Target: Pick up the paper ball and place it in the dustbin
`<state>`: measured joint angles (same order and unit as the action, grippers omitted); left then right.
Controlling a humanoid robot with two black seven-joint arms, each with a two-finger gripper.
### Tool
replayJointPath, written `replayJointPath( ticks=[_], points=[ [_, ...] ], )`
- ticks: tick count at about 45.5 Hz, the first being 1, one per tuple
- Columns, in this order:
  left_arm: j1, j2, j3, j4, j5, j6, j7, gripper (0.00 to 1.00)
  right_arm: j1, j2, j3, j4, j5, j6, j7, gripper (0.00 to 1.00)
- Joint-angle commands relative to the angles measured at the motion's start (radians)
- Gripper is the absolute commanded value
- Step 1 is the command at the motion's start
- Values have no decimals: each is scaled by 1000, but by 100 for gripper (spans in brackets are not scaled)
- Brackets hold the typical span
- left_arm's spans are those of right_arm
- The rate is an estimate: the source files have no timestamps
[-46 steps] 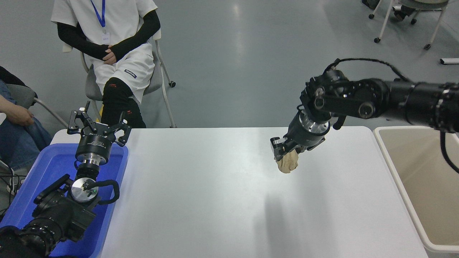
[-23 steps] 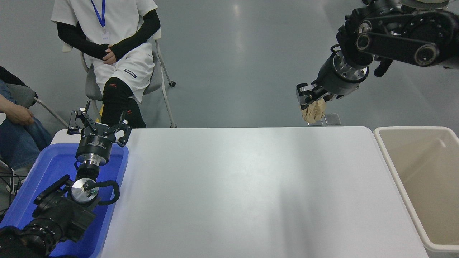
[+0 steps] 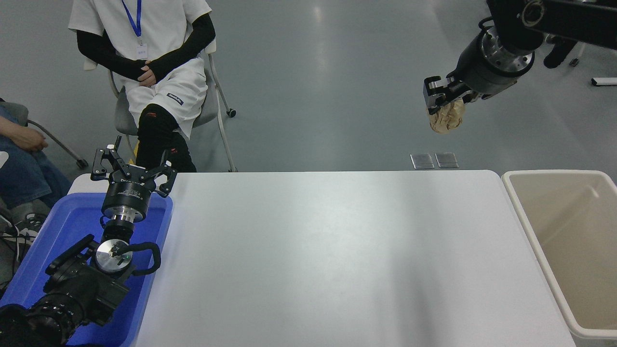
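My right gripper (image 3: 446, 103) is shut on the tan paper ball (image 3: 448, 118) and holds it high in the air, above and beyond the table's far right edge, up and to the left of the dustbin. The ball hangs below the fingers. The beige dustbin (image 3: 523, 212) stands at the table's right end, open and with nothing visible inside. My left arm is parked at the lower left over the blue tray, its gripper (image 3: 132, 169) open and empty.
The white table (image 3: 328, 260) fills the middle. A blue tray (image 3: 62, 231) lies at its left end under my left arm. A person in white sits on a chair (image 3: 217, 96) beyond the far left corner. Another person's arm (image 3: 24, 140) shows at the left edge.
My right gripper has risen from well above the table and moved up and to the right with the paper ball in it. The person at the left edge shifted slightly.
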<state>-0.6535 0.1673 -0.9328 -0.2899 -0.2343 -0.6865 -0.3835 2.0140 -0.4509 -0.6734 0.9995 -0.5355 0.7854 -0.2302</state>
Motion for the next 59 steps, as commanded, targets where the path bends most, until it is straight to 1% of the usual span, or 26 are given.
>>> replayJointPath(
  ticks=[1, 4, 12, 22, 27, 32, 38, 47, 52, 59],
  points=[
    [0, 0, -1, 0, 0, -1, 0, 99, 3, -87, -60, -12, -9, 0, 0, 0],
    [0, 0, 0, 0, 0, -1, 0, 99, -6, -118, -84, -28, -17, 0, 0, 0],
    [0, 0, -1, 0, 0, -1, 0, 99, -9, -247, -153, -41, -29, 0, 0, 0],
    [0, 0, -1, 0, 0, -1, 0, 99, -21, -388, -158, -41, -72, 0, 0, 0],
    [0, 0, 0, 0, 0, -1, 0, 99, -24, -442, -158, -42, -98, 0, 0, 0],
    [0, 0, 0, 0, 0, -1, 0, 99, -46, -479, -156, -76, -104, 0, 0, 0],
    [0, 0, 0, 0, 0, -1, 0, 99, -95, -492, -150, -142, -104, 0, 0, 0],
    [0, 0, -1, 0, 0, -1, 0, 99, -239, -523, -111, -288, -87, 0, 2, 0],
    [0, 0, -1, 0, 0, 1, 0, 99, -363, -528, -26, -354, -83, 0, 2, 0],
    [0, 0, -1, 0, 0, -1, 0, 99, -546, -574, 141, -383, -63, 0, 2, 0]
  ],
)
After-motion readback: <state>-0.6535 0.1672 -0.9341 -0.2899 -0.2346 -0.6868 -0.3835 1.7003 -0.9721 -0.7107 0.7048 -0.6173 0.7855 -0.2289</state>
